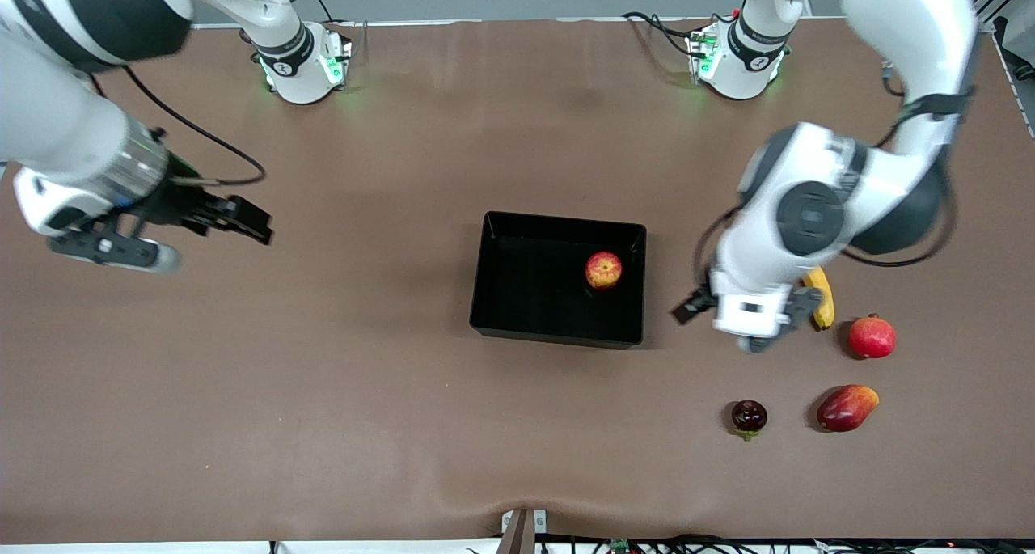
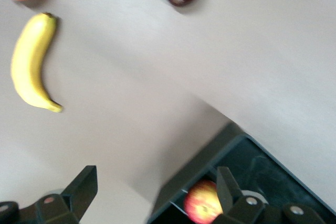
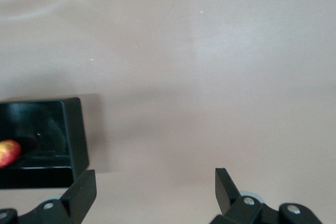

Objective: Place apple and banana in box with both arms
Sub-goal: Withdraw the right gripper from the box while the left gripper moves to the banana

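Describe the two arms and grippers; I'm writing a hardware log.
Both arms are glossy white with black joint bands and round grey joint caps. Loose black cables run along them, and green lights glow at the bases. The left gripper has a white body, and the right gripper is black with angular fingers.

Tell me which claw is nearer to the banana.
Left. The left claw hangs open over the table between the box and the banana, well above the tabletop. The right claw is open over bare table toward the right arm's end.

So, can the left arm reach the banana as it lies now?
Probably yes. The banana lies bare on the table, apart from other fruits, and the left end effector hangs open higher up, between it and the box.
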### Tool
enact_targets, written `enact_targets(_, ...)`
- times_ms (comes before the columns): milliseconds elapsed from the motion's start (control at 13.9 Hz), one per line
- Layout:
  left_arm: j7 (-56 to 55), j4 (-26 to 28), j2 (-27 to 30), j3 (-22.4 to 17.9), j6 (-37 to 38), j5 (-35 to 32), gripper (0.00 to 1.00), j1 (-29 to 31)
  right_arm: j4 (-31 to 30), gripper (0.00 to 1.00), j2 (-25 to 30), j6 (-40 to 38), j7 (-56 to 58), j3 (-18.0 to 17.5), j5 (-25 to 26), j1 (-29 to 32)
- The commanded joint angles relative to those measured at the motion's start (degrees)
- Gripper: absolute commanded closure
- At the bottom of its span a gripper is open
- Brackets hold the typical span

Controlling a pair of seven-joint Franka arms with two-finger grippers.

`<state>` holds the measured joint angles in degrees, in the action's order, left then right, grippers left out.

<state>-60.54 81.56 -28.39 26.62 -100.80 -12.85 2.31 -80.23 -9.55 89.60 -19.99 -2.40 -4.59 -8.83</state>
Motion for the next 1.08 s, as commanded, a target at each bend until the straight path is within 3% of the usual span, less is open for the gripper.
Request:
enact_targets(0,2.3,5.9,1.4,0.4,0.7,0.0,0.0,5.0,-2.2,0.0,2.7,-2.1,7.7,-2.9,1.2,7.0)
enact_targets(358,10.5,16.8,2.3,0.5,-5.1,-4.4,0.0,13.1,-4.3,0.0,5.8,-4.2,20.0,-2.2,7.0,12.7)
enact_targets(502,16.4,22.4,3.0,0.5,-10.5,-4.4,0.0,17.4,-6.2,0.0,6.9,-4.1,23.0,1.1,7.3,12.9)
enact_targets(717,22.8,29.1,2.3,0.4,-20.5,-5.5,0.0,23.2,-10.0,0.0,9.1,-4.2,23.9,2.7,7.3,13.5)
enact_targets(1004,28.1,33.6,1.5,0.4,-28.9,-8.0,0.0,27.6,-12.2,0.0,10.0,-5.7,28.1,3.8,7.1,13.6)
